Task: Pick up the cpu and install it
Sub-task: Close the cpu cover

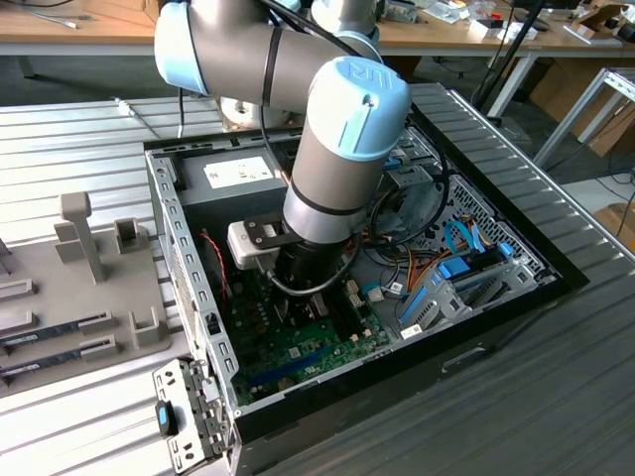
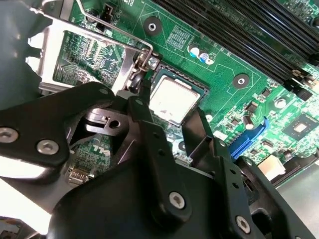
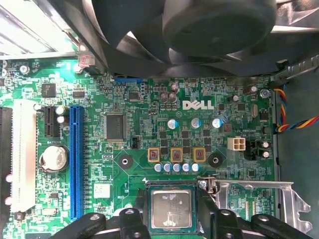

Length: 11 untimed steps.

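Cpu [image 3: 171,208] seated in socket [image 2: 199,89], fingers [image 2: 144,112] spread astride, arm hiding it in exterior view.

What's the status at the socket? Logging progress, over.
Hand open, fingers either side of the cpu. Cpu lying flat in the socket, not gripped. Retention frame swung open beside it; nothing over the chip.

cpu [image 3: 171,208]: one, in both wrist views
gripper [image 2: 172,117]: one
gripper fingers [image 2: 144,114]: two
blue slot [image 3: 76,162]: one
white slot [image 3: 24,154]: one
coin battery [image 3: 53,158]: one
computer case [image 1: 496,327]: one
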Each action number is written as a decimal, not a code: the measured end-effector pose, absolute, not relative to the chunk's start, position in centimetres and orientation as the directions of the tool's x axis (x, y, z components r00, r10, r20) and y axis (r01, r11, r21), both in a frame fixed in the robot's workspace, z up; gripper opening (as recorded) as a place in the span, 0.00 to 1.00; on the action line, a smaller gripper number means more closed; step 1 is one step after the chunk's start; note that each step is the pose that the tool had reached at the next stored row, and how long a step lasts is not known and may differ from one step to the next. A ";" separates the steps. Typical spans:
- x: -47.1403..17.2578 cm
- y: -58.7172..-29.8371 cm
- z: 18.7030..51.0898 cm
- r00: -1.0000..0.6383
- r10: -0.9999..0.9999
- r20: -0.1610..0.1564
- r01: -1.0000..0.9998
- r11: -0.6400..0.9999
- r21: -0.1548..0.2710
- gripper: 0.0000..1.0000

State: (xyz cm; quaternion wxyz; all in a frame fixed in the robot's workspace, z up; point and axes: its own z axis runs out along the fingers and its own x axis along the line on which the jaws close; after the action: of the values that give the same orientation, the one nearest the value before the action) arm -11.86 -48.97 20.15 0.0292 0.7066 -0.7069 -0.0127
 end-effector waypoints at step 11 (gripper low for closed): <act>-10.7 -48.8 21.4 0.000 -1.000 0.004 -0.998 0.000 0.061 0.26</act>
State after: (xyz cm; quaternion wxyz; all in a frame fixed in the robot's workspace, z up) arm -10.73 -48.82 21.41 0.0228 0.7069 -0.7067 -0.0200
